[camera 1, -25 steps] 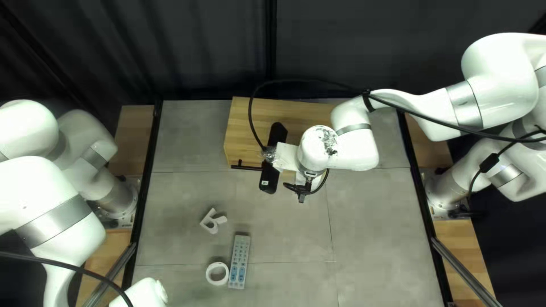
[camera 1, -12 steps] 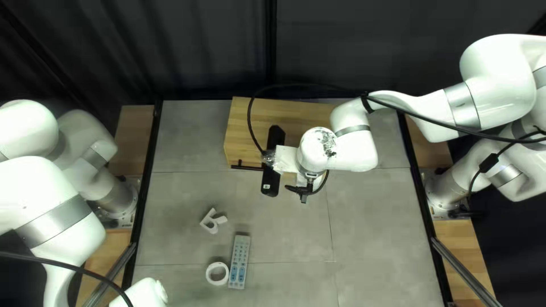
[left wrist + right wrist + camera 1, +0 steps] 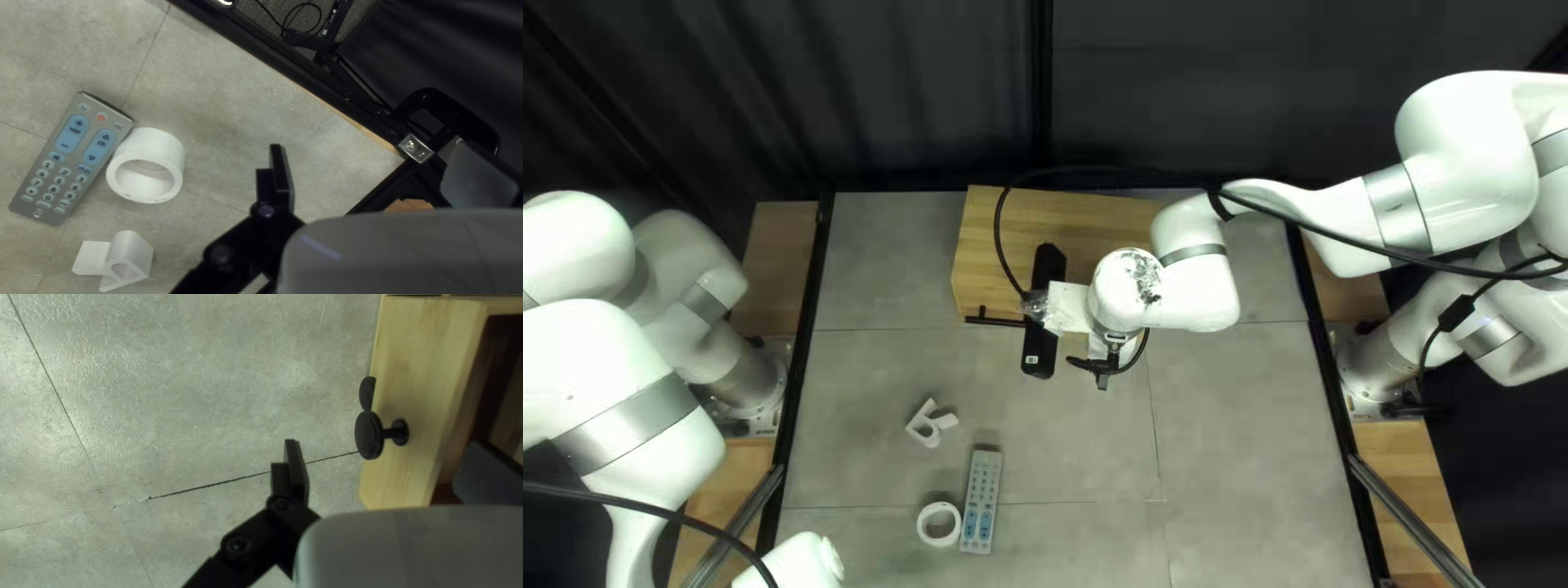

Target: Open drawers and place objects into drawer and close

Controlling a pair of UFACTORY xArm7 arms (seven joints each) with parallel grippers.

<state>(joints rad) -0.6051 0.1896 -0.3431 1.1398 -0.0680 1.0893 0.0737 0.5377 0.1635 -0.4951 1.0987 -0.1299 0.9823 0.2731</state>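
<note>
On the remote (image 3: 54, 142), printed buttons (image 3: 73, 136)

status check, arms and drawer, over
Right end effector open near drawer knob, left end effector open. Drawer open. Remote, ring, white piece on table. No obstruction seen.

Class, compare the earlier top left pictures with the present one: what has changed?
The right gripper has shifted slightly toward the table's near edge and a touch leftward in the top left view. The remote, white ring, white R-shaped piece, wooden box and left arm stayed put.
</note>
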